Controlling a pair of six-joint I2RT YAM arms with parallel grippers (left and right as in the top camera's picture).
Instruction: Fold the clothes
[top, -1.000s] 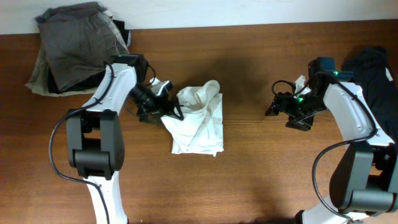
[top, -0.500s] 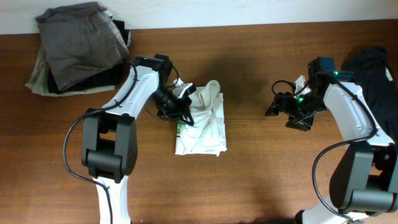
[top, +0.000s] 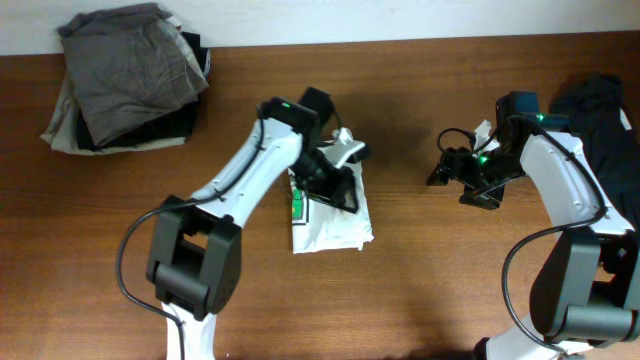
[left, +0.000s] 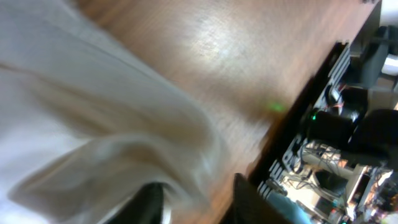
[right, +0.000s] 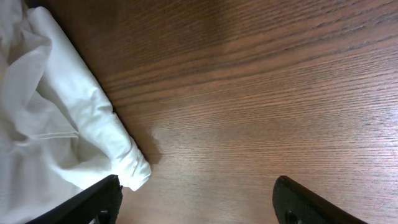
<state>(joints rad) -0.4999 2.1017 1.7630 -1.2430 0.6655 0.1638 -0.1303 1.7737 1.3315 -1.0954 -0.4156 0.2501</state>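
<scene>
Fabric of the T-shirt (top: 332, 230) may snag my left hand (top: 340, 192), grip impossible to tell, dragging folds open.

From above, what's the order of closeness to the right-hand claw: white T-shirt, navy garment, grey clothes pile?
From the right gripper:
1. Crumpled white fabric T-shirt, mid-table.
2. Dark navy garment, right edge.
3. Grey folded clothes pile, far-left corner.

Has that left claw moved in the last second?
Yes. The left gripper swung right, away from the grey clothes pile, and now sits over the white T-shirt.
</scene>
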